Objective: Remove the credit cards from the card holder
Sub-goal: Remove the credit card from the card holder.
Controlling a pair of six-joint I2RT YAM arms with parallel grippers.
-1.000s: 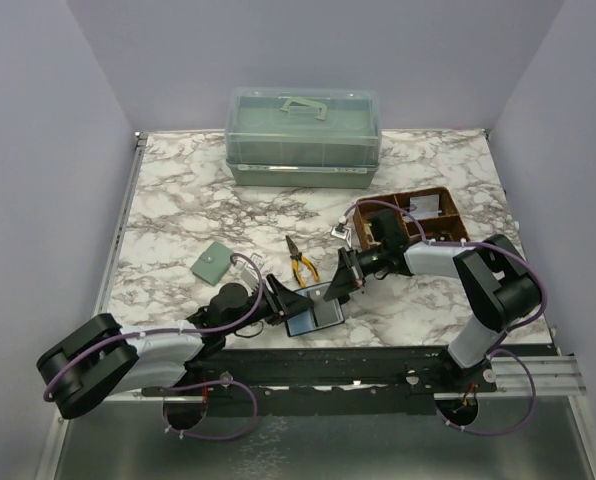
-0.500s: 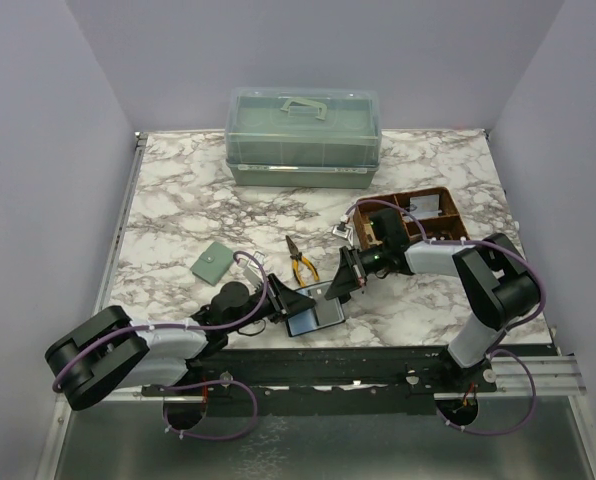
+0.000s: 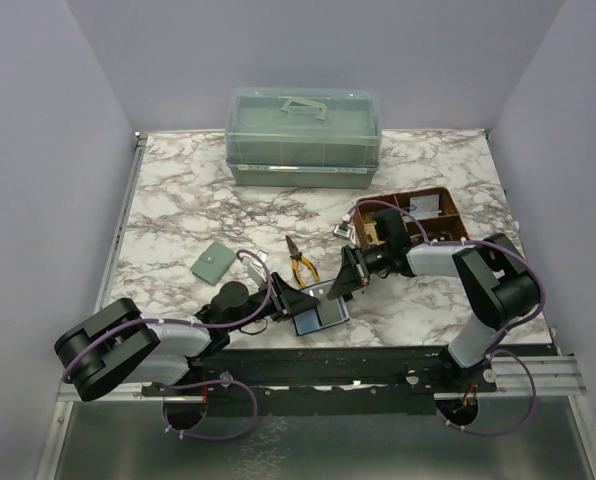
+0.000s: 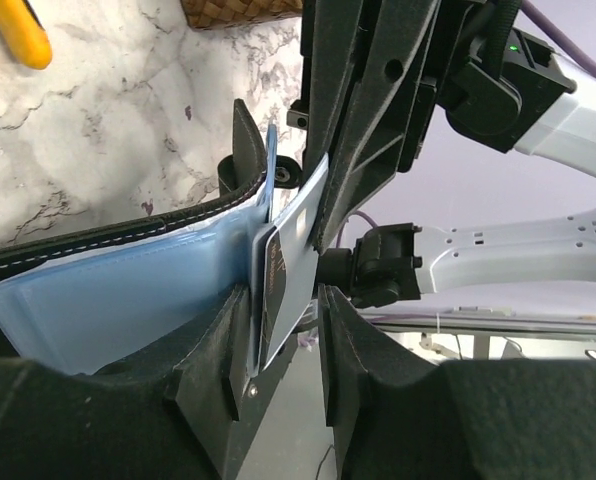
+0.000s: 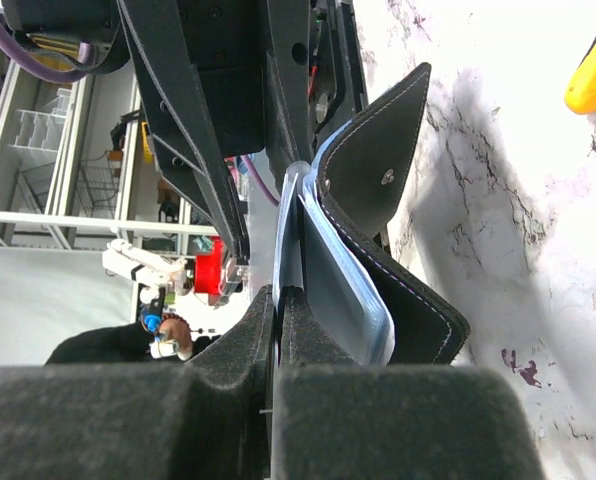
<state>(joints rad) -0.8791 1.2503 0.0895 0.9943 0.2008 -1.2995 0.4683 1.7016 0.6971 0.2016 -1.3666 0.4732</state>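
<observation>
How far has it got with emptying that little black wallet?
Done: the card holder is open, its blue lining showing. In hand: the right gripper is shut on a grey card whose lower part sits in the blue pocket, while the left gripper straddles that pocket. Left: pulling this card free, and any others; none is out yet.

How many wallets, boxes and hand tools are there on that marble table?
Wallets: 2 (black card holder, green wallet)
Boxes: 2 (lidded green box, brown tray)
Hand tools: 1 (yellow-handled pliers)
Total: 5
</observation>
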